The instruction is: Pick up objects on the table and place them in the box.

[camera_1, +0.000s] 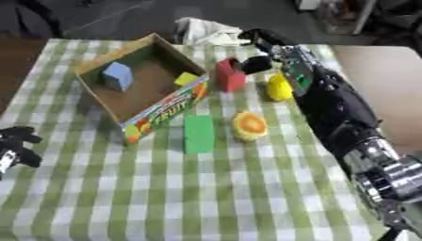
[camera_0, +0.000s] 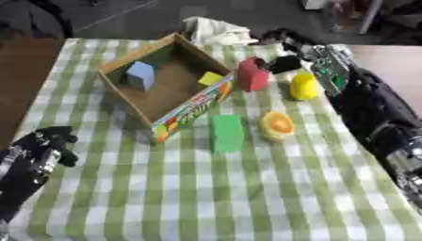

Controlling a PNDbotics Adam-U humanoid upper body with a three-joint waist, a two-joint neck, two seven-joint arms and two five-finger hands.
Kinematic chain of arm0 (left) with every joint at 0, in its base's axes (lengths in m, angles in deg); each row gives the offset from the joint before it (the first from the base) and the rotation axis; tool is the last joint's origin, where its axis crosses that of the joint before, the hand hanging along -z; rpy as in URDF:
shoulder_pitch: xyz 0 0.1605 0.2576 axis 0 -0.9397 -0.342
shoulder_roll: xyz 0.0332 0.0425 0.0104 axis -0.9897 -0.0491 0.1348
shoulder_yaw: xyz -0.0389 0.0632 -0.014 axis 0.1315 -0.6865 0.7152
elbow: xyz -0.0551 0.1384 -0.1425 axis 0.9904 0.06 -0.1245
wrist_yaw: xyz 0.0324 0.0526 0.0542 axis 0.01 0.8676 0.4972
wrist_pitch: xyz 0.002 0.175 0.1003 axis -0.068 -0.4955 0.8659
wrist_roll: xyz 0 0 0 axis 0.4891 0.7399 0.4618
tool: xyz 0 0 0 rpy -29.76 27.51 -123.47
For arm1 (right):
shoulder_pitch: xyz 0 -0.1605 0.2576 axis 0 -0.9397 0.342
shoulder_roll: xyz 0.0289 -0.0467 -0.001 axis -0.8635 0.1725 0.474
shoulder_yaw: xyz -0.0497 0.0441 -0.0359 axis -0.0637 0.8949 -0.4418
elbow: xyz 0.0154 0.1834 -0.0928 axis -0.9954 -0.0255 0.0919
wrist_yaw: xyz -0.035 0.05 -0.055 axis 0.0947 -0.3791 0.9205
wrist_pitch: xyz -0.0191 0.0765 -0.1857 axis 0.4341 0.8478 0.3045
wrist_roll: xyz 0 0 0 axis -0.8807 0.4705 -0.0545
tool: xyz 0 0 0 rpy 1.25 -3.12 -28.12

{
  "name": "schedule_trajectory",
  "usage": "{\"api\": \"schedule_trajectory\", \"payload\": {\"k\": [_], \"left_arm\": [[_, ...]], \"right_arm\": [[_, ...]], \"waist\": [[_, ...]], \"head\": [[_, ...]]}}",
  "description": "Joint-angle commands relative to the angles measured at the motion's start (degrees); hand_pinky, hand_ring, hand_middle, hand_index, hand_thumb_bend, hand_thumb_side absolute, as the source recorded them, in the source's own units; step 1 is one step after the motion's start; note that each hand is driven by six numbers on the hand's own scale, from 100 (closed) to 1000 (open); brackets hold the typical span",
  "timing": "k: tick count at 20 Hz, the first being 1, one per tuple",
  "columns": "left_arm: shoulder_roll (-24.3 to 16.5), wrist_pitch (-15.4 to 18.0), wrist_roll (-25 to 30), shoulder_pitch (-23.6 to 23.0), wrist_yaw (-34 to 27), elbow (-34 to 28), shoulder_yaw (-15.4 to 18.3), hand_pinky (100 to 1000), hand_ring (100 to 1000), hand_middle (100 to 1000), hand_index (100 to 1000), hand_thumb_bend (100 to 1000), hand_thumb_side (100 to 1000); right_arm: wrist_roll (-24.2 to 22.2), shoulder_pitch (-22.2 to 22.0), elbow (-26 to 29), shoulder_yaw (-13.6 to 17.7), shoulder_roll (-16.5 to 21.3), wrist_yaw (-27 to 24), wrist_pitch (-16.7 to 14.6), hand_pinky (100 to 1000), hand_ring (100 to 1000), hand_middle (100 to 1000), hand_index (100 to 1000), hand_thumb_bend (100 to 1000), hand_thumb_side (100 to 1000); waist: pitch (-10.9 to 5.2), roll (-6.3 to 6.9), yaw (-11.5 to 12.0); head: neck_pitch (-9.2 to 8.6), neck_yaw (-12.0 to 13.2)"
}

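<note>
An open cardboard box (camera_0: 194, 104) with a printed front lies at the upper left of the checked cloth. Inside it are a blue block (camera_0: 140, 74) and a small yellow block (camera_0: 210, 78). A red block (camera_0: 252, 74) stands just right of the box. My right hand (camera_1: 268, 43) reaches in from the right above and behind it, fingers stretched out, and its thumb (camera_1: 256, 64) is against the block's upper right corner. A yellow piece (camera_0: 303, 86), an orange half-round piece (camera_0: 278, 124) and a green block (camera_0: 226, 133) lie on the cloth. My left hand (camera_0: 45, 147) rests at the lower left, holding nothing.
The green-and-white checked cloth (camera_0: 247, 197) covers the table. A crumpled white cloth (camera_0: 216, 31) lies at the far edge behind the box. Bare brown table (camera_0: 25, 70) shows at the left, and my right forearm (camera_1: 338, 113) runs along the right side.
</note>
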Motion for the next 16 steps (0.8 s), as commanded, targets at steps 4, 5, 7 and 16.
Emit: {"api": "schedule_trajectory", "payload": {"k": [4, 5, 7, 16], "left_arm": [[-0.7, 0.0, -0.1, 0.4, 0.1, -0.9, 0.4, 581, 547, 655, 787, 101, 575], [-0.7, 0.0, -0.1, 0.4, 0.1, -0.9, 0.4, 581, 547, 655, 787, 101, 575], [-0.7, 0.0, -0.1, 0.4, 0.0, -0.9, 0.4, 581, 547, 655, 787, 104, 577], [-0.6, 0.1, -0.1, 0.4, -0.1, -0.9, 0.4, 581, 547, 656, 787, 103, 579]], "right_arm": [[-2.0, 1.1, -0.3, -0.3, -0.4, 1.6, -0.2, 802, 963, 913, 949, 298, 511], [-2.3, 1.0, -0.5, -0.3, -0.7, 1.9, -0.2, 802, 963, 913, 949, 299, 514], [-2.8, 0.9, -0.9, -0.4, -1.2, 2.5, -0.1, 802, 963, 912, 950, 297, 521], [-1.3, 0.4, -2.1, -0.5, -2.9, 6.1, 0.6, 765, 918, 872, 930, 279, 379]], "waist": [[-0.67, 0.23, 0.2], [-0.66, 0.26, 0.2], [-0.64, 0.34, 0.3], [-0.61, 0.59, 0.4]], "head": [[0.26, -0.3], [0.26, -0.3], [0.26, -0.4], [0.26, -0.7]]}}
